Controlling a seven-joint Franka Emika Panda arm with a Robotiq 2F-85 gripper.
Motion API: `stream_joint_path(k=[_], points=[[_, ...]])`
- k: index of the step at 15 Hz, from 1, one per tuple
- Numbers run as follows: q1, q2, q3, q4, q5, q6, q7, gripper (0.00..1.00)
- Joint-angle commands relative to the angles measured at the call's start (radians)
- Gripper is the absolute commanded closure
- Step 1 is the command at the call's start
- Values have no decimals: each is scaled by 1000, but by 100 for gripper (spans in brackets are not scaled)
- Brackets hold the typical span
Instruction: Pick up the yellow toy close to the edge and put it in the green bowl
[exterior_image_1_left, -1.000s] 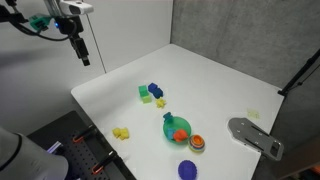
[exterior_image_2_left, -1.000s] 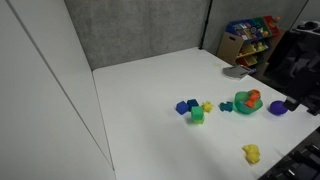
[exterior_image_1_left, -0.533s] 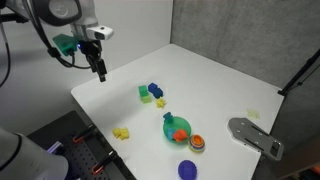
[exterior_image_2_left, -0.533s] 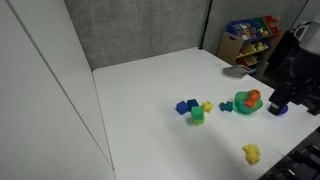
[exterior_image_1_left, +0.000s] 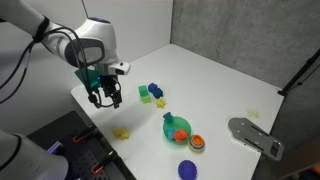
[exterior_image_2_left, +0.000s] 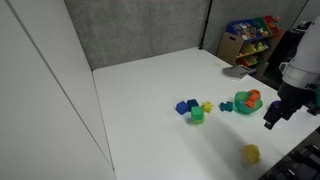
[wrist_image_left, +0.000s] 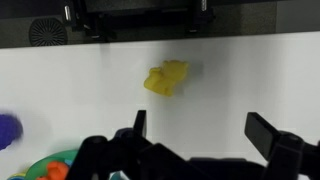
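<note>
Yellow toy (exterior_image_1_left: 121, 132) nr edge of white table (exterior_image_1_left: 220, 85); grey walls (exterior_image_2_left: 140, 30).

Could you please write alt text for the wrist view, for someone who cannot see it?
A small yellow toy lies alone on the white table, ahead of the open claw, which holds nothing. The green bowl and a purple ball peek in at the lower left.

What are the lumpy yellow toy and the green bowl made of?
The small lumpy yellow toy looks like plastic: bright even colour, smooth rounded knobs. The round teal-green bowl looks plastic too, one solid colour, though it is too small to be sure.
</note>
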Motion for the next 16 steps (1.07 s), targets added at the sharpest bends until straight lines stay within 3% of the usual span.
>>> stream_joint_path(k=[1,6,12,16], points=[[-35,156,-32,1,-57,155,2,0],[-45,384,-91,14,-104,346,32,0],[15,607,-169,56,-84,524,30,0],[45,708,-177,76,-38,629,18,0]])
